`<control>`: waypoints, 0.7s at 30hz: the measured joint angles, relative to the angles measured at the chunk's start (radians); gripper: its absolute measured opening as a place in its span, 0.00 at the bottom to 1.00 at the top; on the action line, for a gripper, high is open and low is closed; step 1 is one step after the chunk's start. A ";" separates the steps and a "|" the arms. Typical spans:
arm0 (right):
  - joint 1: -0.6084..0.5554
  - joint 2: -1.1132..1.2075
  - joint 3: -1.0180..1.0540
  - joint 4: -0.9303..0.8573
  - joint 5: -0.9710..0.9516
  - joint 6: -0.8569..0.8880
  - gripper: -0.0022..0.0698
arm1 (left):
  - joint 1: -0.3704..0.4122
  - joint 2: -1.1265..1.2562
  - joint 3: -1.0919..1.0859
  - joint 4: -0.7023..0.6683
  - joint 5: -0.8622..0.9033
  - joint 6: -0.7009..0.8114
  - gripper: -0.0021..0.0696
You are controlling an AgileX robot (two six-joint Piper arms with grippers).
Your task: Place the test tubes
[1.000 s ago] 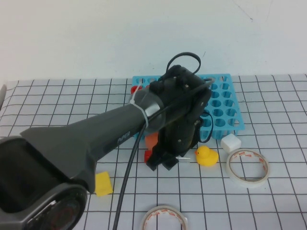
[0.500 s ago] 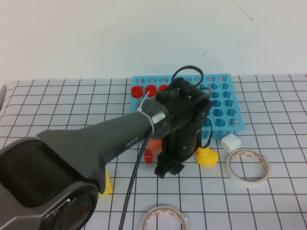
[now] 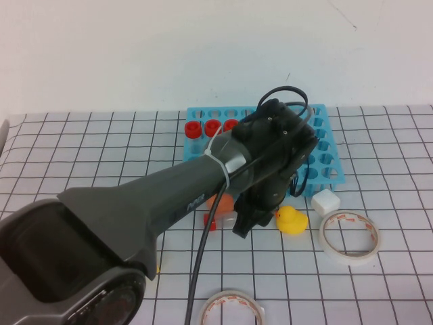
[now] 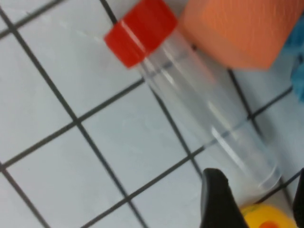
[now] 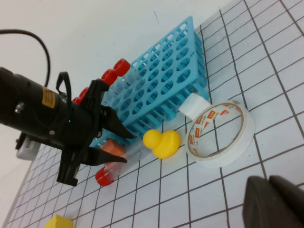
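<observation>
- Since the moment before, the left gripper (image 3: pixel 249 223) has slid to the right, and three red caps (image 3: pixel 212 126) in the blue rack (image 3: pixel 326 145) now show.
- Its jaws are spread apart, low over the clear end of the test tube (image 3: pixel 210 222).
- The test tube has not moved. It lies flat on the bench (image 3: pixel 81 156), touching the orange block (image 3: pixel 220 202).
- The yellow duck (image 3: pixel 292 220) is just beside the left gripper, so it is tight there.
- The blue rack stands close behind.
- Bare squares lie in front, up to the tape roll (image 3: pixel 232 308) at the near edge.
- The right gripper (image 5: pixel 268 190) is clenched, off to the right.
</observation>
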 joint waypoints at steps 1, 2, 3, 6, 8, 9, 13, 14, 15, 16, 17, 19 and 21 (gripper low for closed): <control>0.000 0.000 0.000 0.000 0.000 0.000 0.03 | 0.000 0.000 -0.003 0.015 0.002 -0.032 0.47; 0.000 0.000 0.000 0.000 0.000 0.000 0.03 | -0.002 0.000 -0.004 0.023 0.003 -0.062 0.46; 0.000 0.000 0.000 0.000 0.000 -0.005 0.03 | -0.002 0.000 -0.004 0.027 0.005 -0.076 0.46; 0.000 0.000 0.000 0.000 0.000 -0.013 0.03 | -0.002 0.000 -0.004 0.032 0.007 -0.122 0.46; 0.000 0.000 0.000 0.000 0.000 -0.015 0.03 | -0.002 0.000 -0.004 0.032 0.007 -0.143 0.46; 0.000 0.000 0.000 0.000 0.000 -0.015 0.03 | -0.002 0.000 -0.004 0.033 0.007 -0.154 0.46; 0.000 0.000 0.000 0.000 0.000 -0.015 0.03 | -0.004 0.000 -0.004 0.041 0.009 -0.186 0.46; 0.000 0.000 0.000 0.000 0.000 -0.015 0.03 | -0.004 0.000 -0.004 0.044 0.008 -0.189 0.46; 0.000 0.000 0.000 0.000 0.000 -0.015 0.03 | -0.004 0.002 -0.004 0.044 0.008 -0.191 0.46; 0.000 0.000 0.000 0.000 0.000 -0.015 0.03 | -0.004 0.004 -0.004 0.042 0.008 -0.197 0.46; 0.000 0.000 0.000 0.000 0.000 -0.015 0.03 | -0.004 0.006 -0.005 0.035 0.008 -0.197 0.46; 0.000 0.000 0.000 0.000 0.002 -0.015 0.03 | -0.004 0.014 -0.005 0.014 0.008 -0.204 0.46; 0.000 0.000 0.000 0.000 0.002 -0.015 0.03 | -0.004 0.029 -0.005 -0.017 0.008 -0.221 0.46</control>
